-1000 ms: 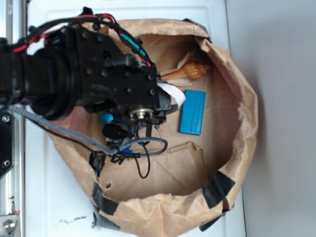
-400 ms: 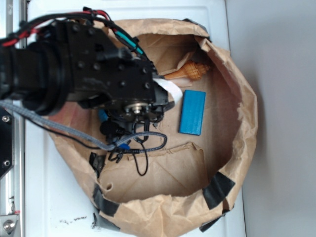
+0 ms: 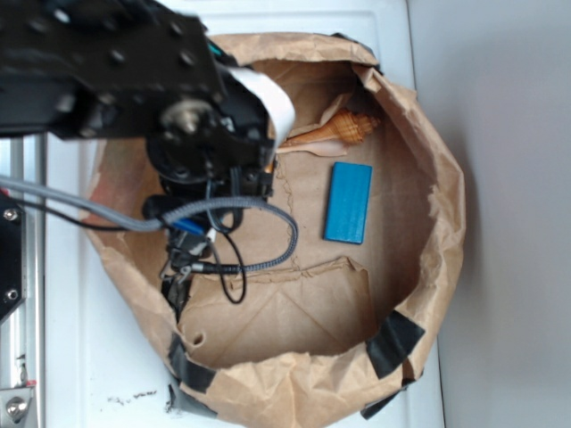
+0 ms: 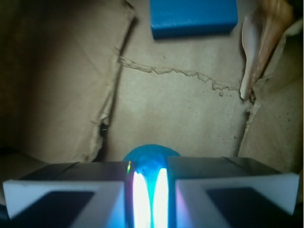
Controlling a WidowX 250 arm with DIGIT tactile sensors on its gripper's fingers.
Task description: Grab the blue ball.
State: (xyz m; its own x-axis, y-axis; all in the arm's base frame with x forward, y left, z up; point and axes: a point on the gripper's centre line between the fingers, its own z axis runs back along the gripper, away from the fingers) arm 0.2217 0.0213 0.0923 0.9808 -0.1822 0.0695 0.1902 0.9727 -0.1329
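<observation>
Only the wrist view shows the blue ball (image 4: 151, 164): it sits clamped between the fingers of the gripper (image 4: 150, 192), over the brown paper bag (image 4: 180, 109). Being round, it points no way. In the exterior view the arm hides it. Beyond lie the blue block (image 4: 194, 18), cut off above, and seashell (image 4: 259, 38)

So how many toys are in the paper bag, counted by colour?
Blue: 2, the round teal-blue ball pinched in the gripper, and the flat blue rectangular block.
Orange-tan: 1, the spiral seashell.
Total: 3.
</observation>
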